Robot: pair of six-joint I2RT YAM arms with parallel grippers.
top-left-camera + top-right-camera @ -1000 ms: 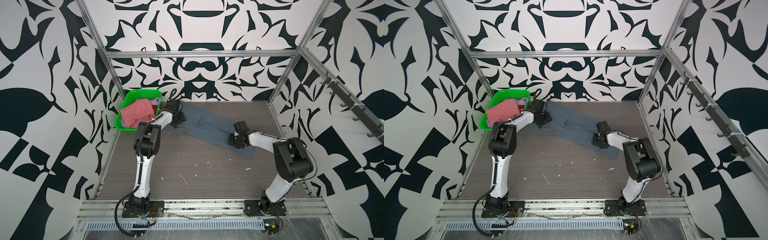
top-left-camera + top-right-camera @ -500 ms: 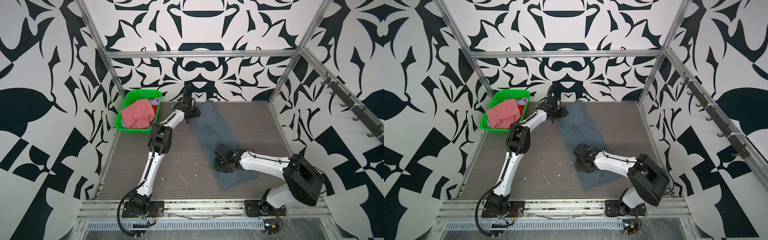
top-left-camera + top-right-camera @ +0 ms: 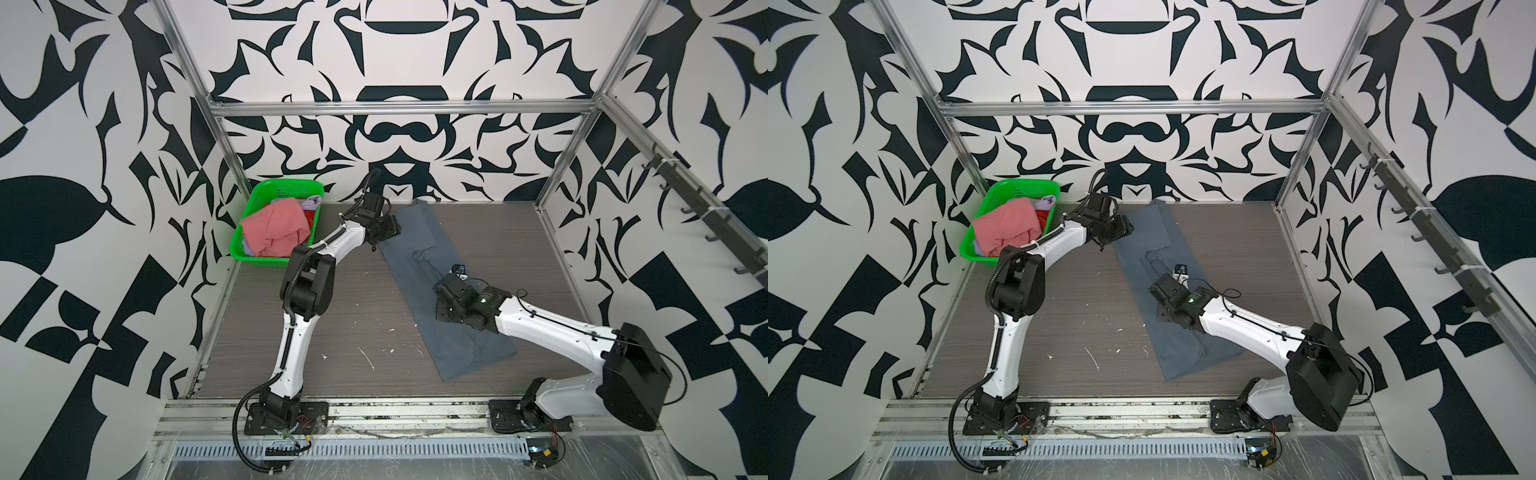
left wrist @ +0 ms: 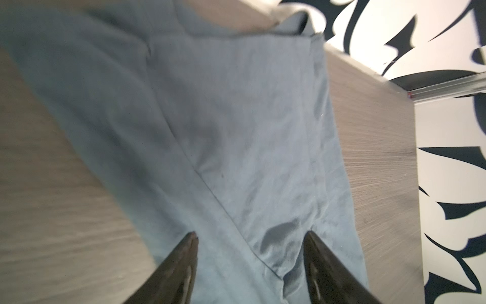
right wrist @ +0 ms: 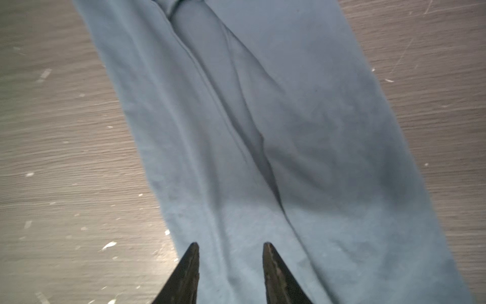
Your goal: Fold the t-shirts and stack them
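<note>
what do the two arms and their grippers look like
The left arm and right arm have white links, bulky black joints and black cables alongside. A green light glows at the right wrist. The left gripper and right gripper have black tapered fingers.

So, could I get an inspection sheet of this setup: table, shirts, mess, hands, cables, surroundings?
Surface: grey wood-grain table, scuffed.
Job's things: blue-grey t-shirt spread long and narrow on the table; pink t-shirt heaped over lavender cloth and red cloth in the green basket.
Clutter: white flecks.
Hands: left hand open near the shirt's far end; right hand open above its middle.
Cables: black cable looping at the left arm's base.
Surroundings: patterned walls, metal frame, hook rail.
</note>
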